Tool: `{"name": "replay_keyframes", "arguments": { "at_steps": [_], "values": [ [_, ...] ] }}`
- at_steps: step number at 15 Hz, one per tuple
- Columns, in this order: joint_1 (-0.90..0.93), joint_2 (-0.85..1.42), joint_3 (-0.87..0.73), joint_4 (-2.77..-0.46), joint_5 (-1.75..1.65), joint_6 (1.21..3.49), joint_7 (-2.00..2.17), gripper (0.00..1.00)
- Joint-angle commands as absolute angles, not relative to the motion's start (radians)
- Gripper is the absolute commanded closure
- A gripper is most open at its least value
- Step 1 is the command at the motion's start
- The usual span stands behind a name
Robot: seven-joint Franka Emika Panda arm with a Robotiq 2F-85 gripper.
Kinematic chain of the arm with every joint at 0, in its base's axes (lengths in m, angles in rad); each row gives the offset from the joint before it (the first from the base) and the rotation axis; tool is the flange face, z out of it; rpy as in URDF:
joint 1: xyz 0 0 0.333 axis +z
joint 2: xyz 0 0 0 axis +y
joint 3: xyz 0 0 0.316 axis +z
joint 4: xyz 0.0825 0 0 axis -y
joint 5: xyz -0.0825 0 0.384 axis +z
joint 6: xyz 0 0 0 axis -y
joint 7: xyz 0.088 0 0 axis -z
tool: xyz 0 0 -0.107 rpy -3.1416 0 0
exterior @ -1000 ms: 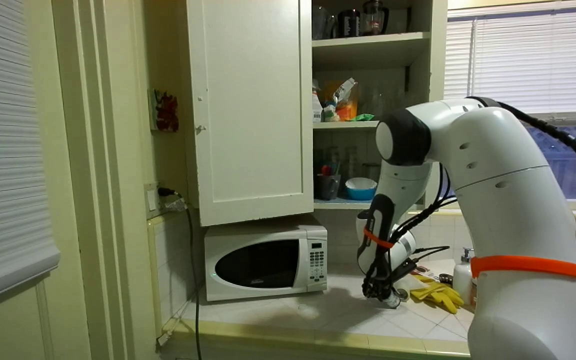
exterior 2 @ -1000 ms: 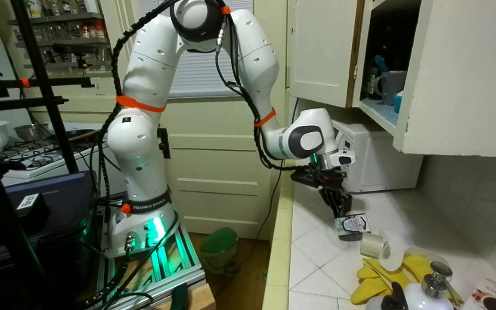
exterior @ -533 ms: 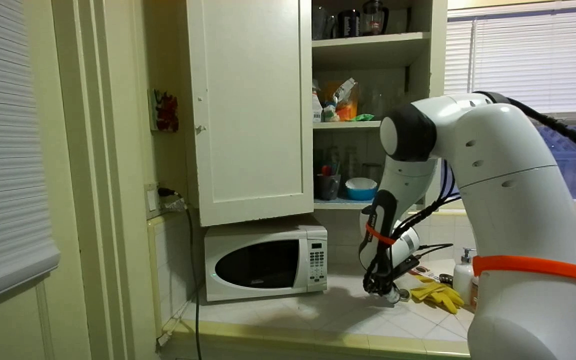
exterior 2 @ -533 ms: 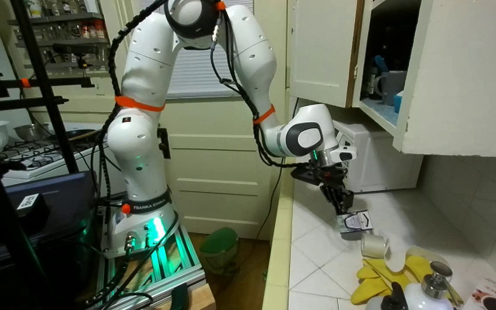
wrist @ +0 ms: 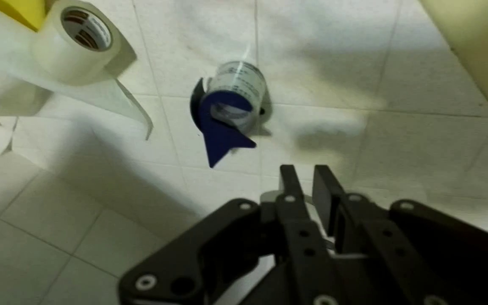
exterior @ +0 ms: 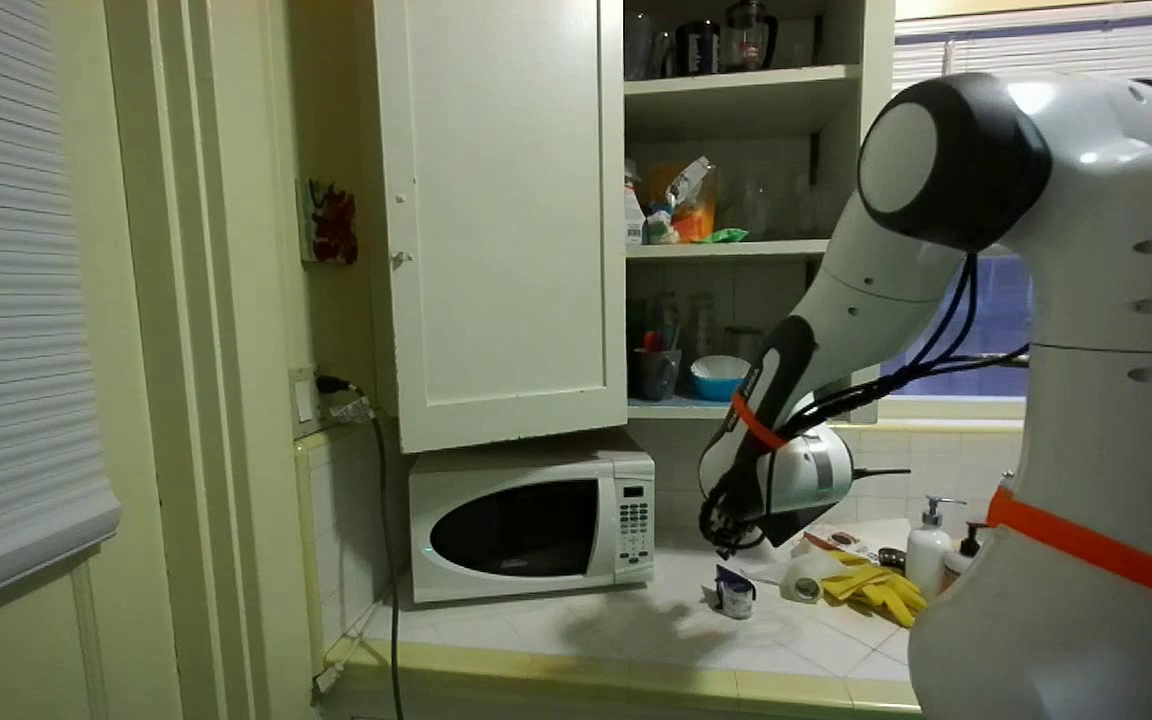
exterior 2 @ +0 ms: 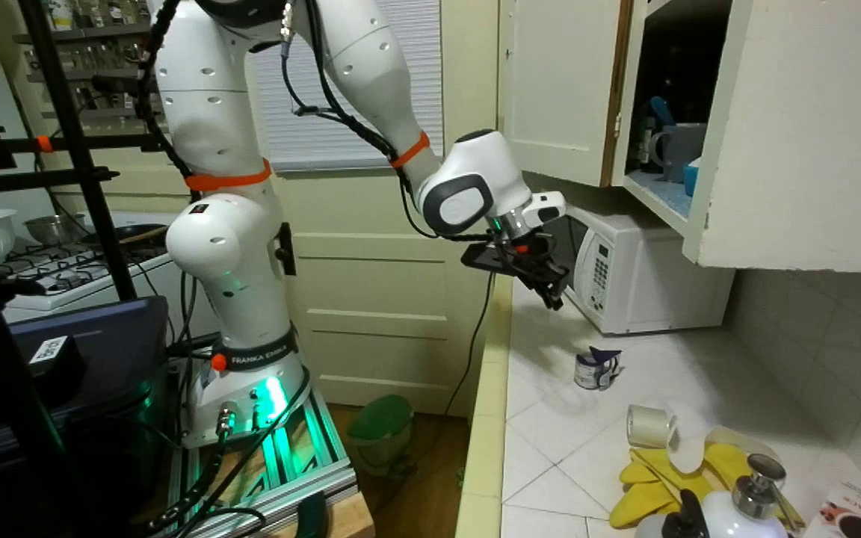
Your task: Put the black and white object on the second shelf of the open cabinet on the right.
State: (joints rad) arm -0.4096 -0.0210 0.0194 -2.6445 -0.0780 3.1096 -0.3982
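Tape dispenser [wrist: 235, 84], dark blue and white: on tiled counter [exterior 2: 550, 463], roll looks set on its flat end, pointed dark blue part jutting out. Shows in all three views.

Clear tape roll [exterior 2: 647, 426]: near dispenser, not touching, lying on its side, some tape unwound.

Gripper [wrist: 304, 168]: in the air, higher than dispenser and off to one side, clearly apart. Fingers [wrist: 288, 180] close but not meeting, slim gap, nothing held.

Yellow gloves [exterior 2: 651, 478]: same side of dispenser as tape roll, farther out.

Microwave [exterior: 536, 540]: opposite side of dispenser from gloves, apart from it.

Pump bottles [exterior: 926, 560]: past gloves, well apart from dispenser. Printed packet [exterior 2: 856, 515]: also well apart from dispenser, gloves side, cut off by frame edge in an exterior view.

Open cabinet [exterior: 874, 140]: up behind dispenser in an exterior view. Bottom board [exterior: 686, 410] above dispenser level, has blue bowl [exterior: 719, 385] and dark cup [exterior: 654, 375]. Second shelf [exterior: 726, 250]: next board up, well above dispenser, has orange package [exterior: 698, 218] and green wrapper [exterior: 726, 236]. Top board [exterior: 736, 85]: highest above dispenser, has black mug [exterior: 701, 48] and glass jug [exterior: 744, 40].

Green bin [exterior 2: 382, 418]: floor level, far below dispenser, past counter edge.

Stove [exterior 2: 38, 265]: farthest from dispenser, robot arm [exterior 2: 229, 246] between them in an exterior view.
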Motion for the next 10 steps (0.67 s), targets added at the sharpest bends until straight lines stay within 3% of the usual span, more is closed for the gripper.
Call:
{"name": "replay_keyframes", "arguments": {
  "at_steps": [1,2,3,5,9,10],
  "values": [
    [-0.336,-0.153,-0.004,-2.718,0.122,3.068,-0.581,0.96],
    [-0.410,-0.158,0.005,-2.716,0.016,3.060,-0.524,0.93],
    [-0.481,-0.130,0.031,-2.706,-0.067,3.099,-0.479,0.58],
    [-0.624,-0.078,0.069,-2.665,-0.221,3.130,-0.413,0.61],
    [-0.685,0.069,0.058,-2.575,-0.317,3.118,-0.395,0.34],
    [-0.553,0.114,-0.048,-2.558,-0.282,3.126,-0.407,0.25]
  ]
}}
